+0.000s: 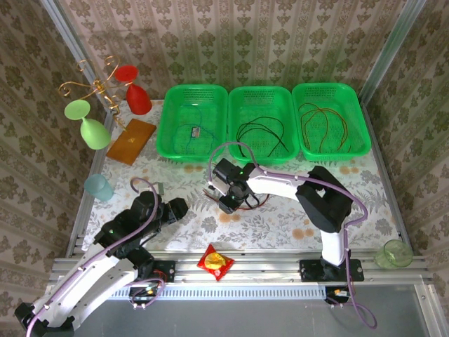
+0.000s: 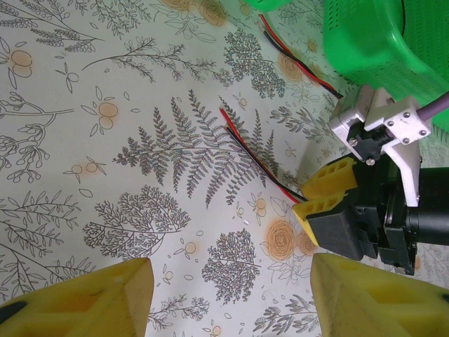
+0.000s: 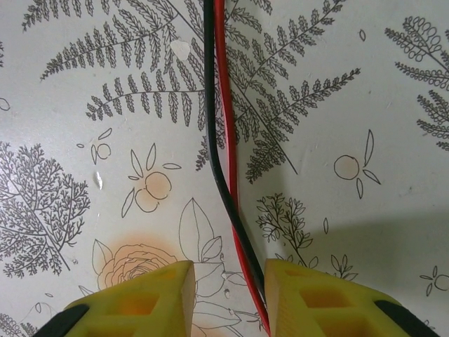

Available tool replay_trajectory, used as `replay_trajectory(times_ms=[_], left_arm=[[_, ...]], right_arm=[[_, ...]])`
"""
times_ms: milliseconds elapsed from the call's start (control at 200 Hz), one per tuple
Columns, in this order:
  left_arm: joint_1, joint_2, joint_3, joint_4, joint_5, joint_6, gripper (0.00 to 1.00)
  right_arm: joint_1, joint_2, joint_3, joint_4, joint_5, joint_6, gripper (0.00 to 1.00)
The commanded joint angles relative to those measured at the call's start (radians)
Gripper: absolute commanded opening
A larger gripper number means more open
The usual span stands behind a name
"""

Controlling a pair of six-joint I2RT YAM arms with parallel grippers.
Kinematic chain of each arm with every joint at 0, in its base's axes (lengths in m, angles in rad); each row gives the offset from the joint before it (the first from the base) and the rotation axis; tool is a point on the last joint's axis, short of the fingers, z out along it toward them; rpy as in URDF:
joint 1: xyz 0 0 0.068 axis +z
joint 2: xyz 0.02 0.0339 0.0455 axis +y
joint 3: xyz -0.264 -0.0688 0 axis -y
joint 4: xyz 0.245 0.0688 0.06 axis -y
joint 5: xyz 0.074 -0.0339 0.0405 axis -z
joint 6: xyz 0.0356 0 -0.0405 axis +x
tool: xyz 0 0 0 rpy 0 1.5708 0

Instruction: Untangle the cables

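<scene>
The red-and-black cable (image 3: 219, 140) is seen lying on the flowered tablecloth (image 3: 84, 84), its two wires side by side, and it is straddled by the right gripper (image 3: 226, 284). The pair runs straight out ahead of those jaws and passes back between the yellow fingertips (image 3: 140, 302), close against one of them. Cloth is seen between the black wire and the other fingertip, so the jaws are taken as narrowly parted and not clenched. Whether the nearer pad actually presses the red wire cannot be told from so close.

From the left wrist camera the right gripper (image 2: 324, 193) is seen with the same cable (image 2: 245, 147) entering between its fingers. A further stretch of red and black wire (image 2: 295, 60) is seen beyond it, running toward a green basket (image 2: 365, 42).

The left gripper (image 2: 231, 302) is seen with its jaws released and wide apart. Only bare cloth lies between them, and the cable lies well ahead of them, untouched.

From above, the right gripper (image 1: 228, 201) is placed over the cable (image 1: 247, 204) at mid-table, with the left gripper (image 1: 179, 208) near it. Beyond both sets of jaws three green baskets are lined up. A blue-green cable (image 1: 198, 130) is laid in the left basket (image 1: 195, 88), a black cable (image 1: 261, 130) in the middle basket (image 1: 261, 89), and a brown-orange cable (image 1: 323, 123) in the right basket (image 1: 326, 86).
</scene>
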Motion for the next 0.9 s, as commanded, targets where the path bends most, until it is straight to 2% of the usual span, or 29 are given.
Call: replay_trajectory(times_ms=[0,440,625,895], left_arm=[[-0.007,0.000,0.008,-0.006,-0.013,-0.008,0.61],[-0.007,0.008,0.013,-0.007,-0.012,-0.005,0.61],[-0.007,0.032,0.035,-0.007,-0.006,0.004,0.61],[-0.008,0.074,0.072,0.024,0.015,0.017,0.61]], right_arm=[[-0.004,0.021,0.002,-0.013,0.015,-0.013,0.33],[-0.010,0.044,-0.011,0.011,0.067,-0.020,0.29],[-0.009,0.024,-0.033,0.014,0.055,-0.024,0.13],[-0.018,-0.125,-0.091,0.072,-0.002,-0.034,0.01]])
